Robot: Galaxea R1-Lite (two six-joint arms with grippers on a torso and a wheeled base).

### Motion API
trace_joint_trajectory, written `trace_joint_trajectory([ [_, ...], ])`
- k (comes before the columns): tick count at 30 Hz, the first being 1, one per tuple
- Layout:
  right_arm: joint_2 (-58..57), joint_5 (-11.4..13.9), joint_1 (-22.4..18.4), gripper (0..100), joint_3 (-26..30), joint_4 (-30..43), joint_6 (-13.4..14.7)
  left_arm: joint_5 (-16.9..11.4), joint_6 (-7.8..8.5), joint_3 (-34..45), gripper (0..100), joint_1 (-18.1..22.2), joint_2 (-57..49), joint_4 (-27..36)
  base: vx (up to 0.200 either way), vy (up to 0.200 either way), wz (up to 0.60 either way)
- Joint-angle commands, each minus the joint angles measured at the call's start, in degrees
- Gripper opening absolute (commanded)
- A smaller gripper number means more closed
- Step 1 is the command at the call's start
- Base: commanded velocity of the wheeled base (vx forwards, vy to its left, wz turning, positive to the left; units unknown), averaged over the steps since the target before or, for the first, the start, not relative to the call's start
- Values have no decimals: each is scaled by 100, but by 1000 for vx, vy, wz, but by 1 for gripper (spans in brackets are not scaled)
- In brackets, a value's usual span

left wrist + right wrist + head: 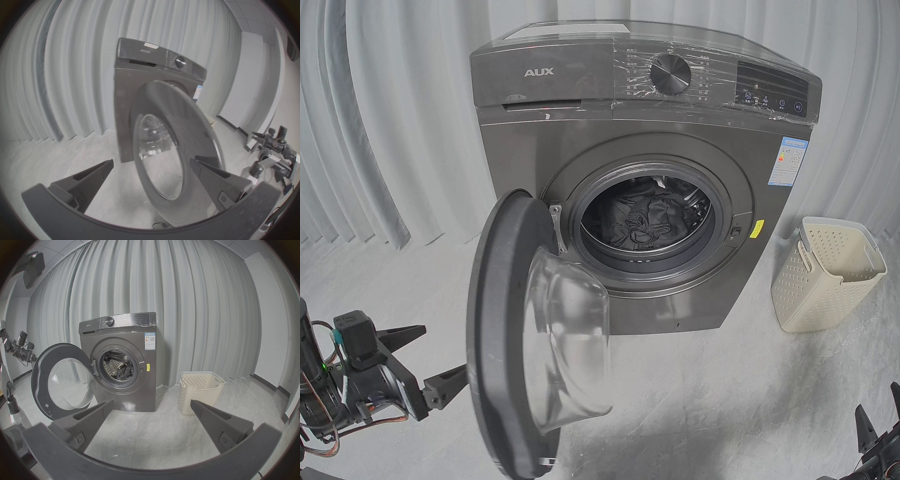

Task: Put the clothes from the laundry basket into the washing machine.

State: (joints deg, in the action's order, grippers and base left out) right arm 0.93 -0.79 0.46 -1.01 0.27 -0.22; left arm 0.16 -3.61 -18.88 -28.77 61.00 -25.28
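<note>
The grey washing machine [550, 137] stands with its round door [500, 325] swung wide open to its left. Dark clothes [640, 219] lie in the drum, also seen as dark clothes [125, 372] in the right wrist view. The cream laundry basket [831, 275] sits on the floor to the machine's right, its perforated inner walls showing. My left gripper [445, 348] is open, low beside the door's outer face, which looms close as the door [187, 125] in the left wrist view. My right gripper [878, 406] is open, low at the right, well back from the basket [200, 390].
Pale curtains [394, 125] hang behind the machine. The floor [706, 387] is light grey, with open room between the machine and me. My other arm shows off to one side in each wrist view.
</note>
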Motion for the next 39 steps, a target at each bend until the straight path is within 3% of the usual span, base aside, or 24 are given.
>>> trace_joint_trajectory([
  [1,-93,0,-2,100,92,0,-4,-60,-237,-529,100,-463,764,-284,0,0,0],
  [13,-93,0,6,100,92,0,4,-60,-281,-801,100,-516,1731,-1145,0,0,0],
  [17,-93,0,-2,100,92,0,-4,-60,-316,-1390,100,-542,2487,-1479,0,0,0],
  [19,-93,0,6,100,92,0,-4,-51,-430,-1662,100,-542,2847,-1629,0,0,0],
  [22,-93,0,-2,100,92,0,-4,2,-773,-2155,100,-542,3348,-1937,0,0,0],
  [25,-93,0,-2,100,92,0,4,116,-878,-2374,100,-542,3647,-2156,0,0,0],
  [33,-93,0,6,100,92,0,4,142,-852,-2366,100,-612,3708,-2183,0,0,0],
  [39,-93,0,-2,100,92,0,-4,151,-834,-2779,100,-700,4051,-2174,0,0,0],
])
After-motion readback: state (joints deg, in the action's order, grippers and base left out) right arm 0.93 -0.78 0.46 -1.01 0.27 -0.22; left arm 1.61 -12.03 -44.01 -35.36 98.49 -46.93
